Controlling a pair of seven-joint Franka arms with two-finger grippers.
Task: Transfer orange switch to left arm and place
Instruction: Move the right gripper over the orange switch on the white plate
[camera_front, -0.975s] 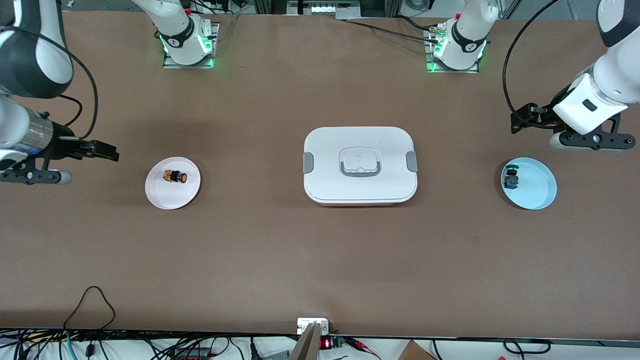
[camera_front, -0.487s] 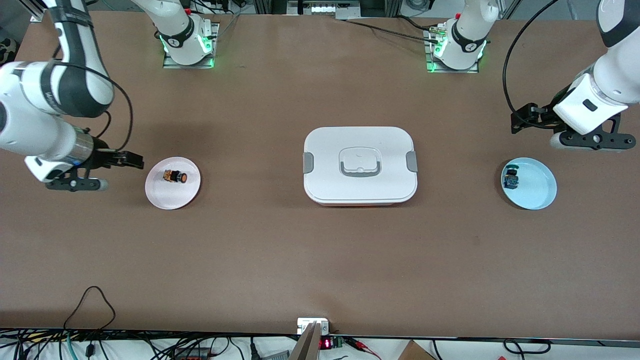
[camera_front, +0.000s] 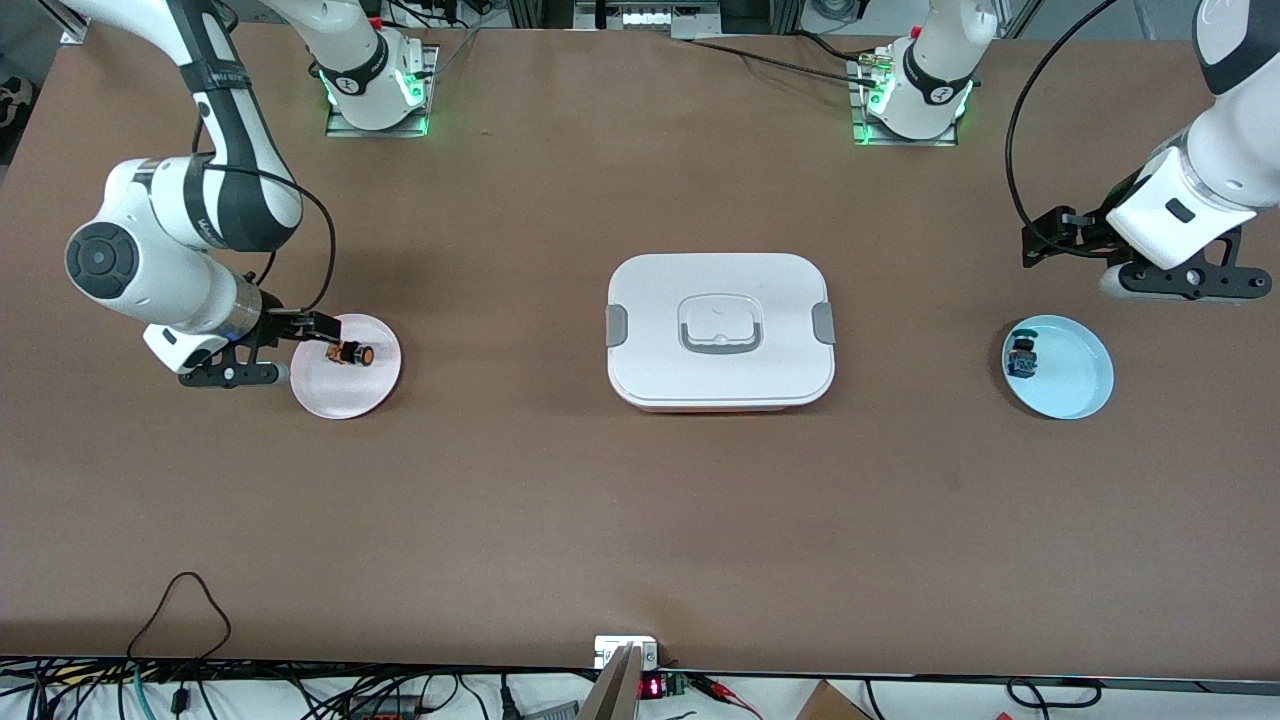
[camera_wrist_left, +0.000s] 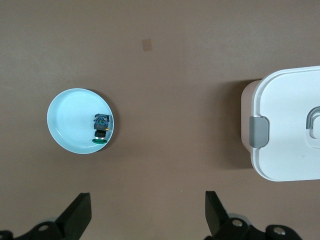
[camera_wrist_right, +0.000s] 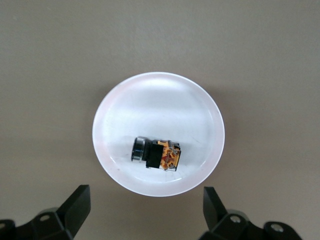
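Note:
The orange switch (camera_front: 351, 353) lies on its side on a small pink plate (camera_front: 345, 392) toward the right arm's end of the table. My right gripper (camera_front: 316, 324) is open and empty over that plate's edge, just beside the switch. In the right wrist view the switch (camera_wrist_right: 156, 155) lies on the plate (camera_wrist_right: 150, 100), ahead of the open right gripper (camera_wrist_right: 146, 197). The white box (camera_front: 660, 300) stands shut at the table's middle. My left gripper (camera_front: 1040, 240) waits, open and empty, above the table at the left arm's end.
A light blue plate (camera_front: 1075, 380) with a blue-and-black switch (camera_front: 1022, 358) sits near the left gripper. The left wrist view shows this plate (camera_wrist_left: 70, 120), its switch (camera_wrist_left: 101, 127), the box's end (camera_wrist_left: 285, 130) and the left gripper (camera_wrist_left: 148, 197).
My right arm has swung in from the table's end toward the pink plate, and its gripper now hangs over the plate's edge. The left arm has not moved.

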